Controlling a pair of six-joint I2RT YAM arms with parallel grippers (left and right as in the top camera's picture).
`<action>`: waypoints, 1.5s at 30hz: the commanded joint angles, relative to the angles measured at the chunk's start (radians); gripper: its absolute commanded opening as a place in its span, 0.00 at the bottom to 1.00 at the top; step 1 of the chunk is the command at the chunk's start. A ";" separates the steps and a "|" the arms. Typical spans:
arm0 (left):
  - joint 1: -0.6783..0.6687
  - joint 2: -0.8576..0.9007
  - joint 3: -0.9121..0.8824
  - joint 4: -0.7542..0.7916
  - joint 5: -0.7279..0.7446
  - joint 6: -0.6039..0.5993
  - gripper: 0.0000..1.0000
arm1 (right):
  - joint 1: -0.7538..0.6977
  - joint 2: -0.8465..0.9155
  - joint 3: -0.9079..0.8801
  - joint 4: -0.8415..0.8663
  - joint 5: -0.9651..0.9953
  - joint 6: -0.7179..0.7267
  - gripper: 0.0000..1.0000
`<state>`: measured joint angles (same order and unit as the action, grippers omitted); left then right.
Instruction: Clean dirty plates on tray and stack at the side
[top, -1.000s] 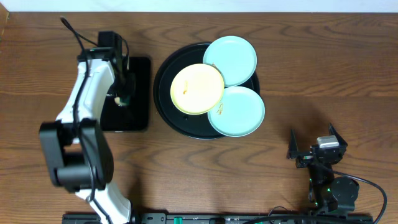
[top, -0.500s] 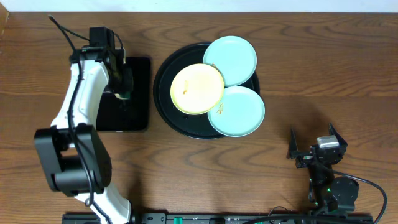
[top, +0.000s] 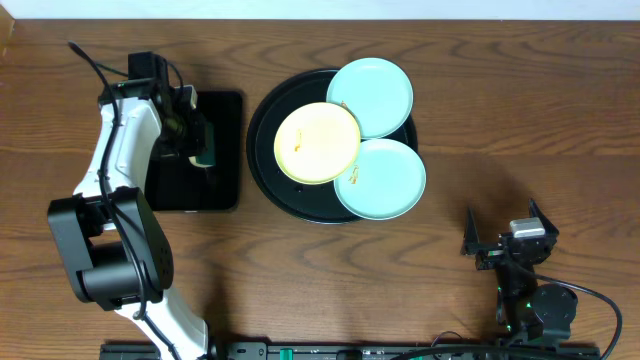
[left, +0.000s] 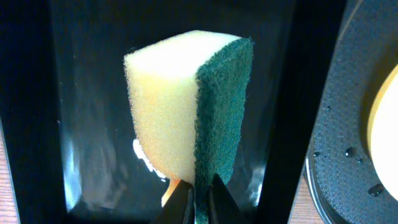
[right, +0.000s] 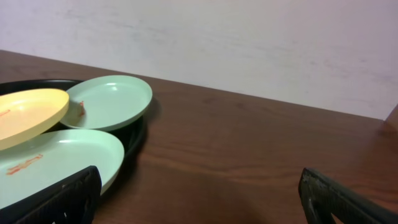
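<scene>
All three plates (top: 317, 143) lie overlapping on the tray (top: 260, 150), mid-bench toward the back edge. Orange smudges show and none is stacked aside, so your cleaning hasn't begun. Left gripper (left: 198, 199) pinches the sponge (left: 186, 112) above the rectangular tray (top: 225, 190). Right gripper (top: 505, 243) gapes empty near the front right corner.

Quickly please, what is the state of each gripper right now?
Left gripper: closed, holding the sponge above the rectangular black tray.
Right gripper: jaws open, holding nothing.
</scene>
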<state>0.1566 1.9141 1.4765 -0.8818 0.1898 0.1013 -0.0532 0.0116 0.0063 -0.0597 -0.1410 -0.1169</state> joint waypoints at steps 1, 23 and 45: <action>0.006 0.033 -0.019 0.014 0.015 -0.006 0.11 | -0.005 -0.005 -0.001 -0.004 -0.002 -0.008 0.99; 0.027 -0.156 0.013 -0.045 0.137 -0.077 0.08 | -0.005 -0.005 -0.001 -0.004 -0.002 -0.008 0.99; -0.061 -0.042 -0.132 0.103 0.068 -0.076 0.08 | -0.005 -0.005 -0.001 -0.004 -0.002 -0.008 0.99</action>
<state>0.0978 1.8591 1.3678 -0.7898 0.3077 0.0265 -0.0532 0.0116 0.0063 -0.0593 -0.1410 -0.1169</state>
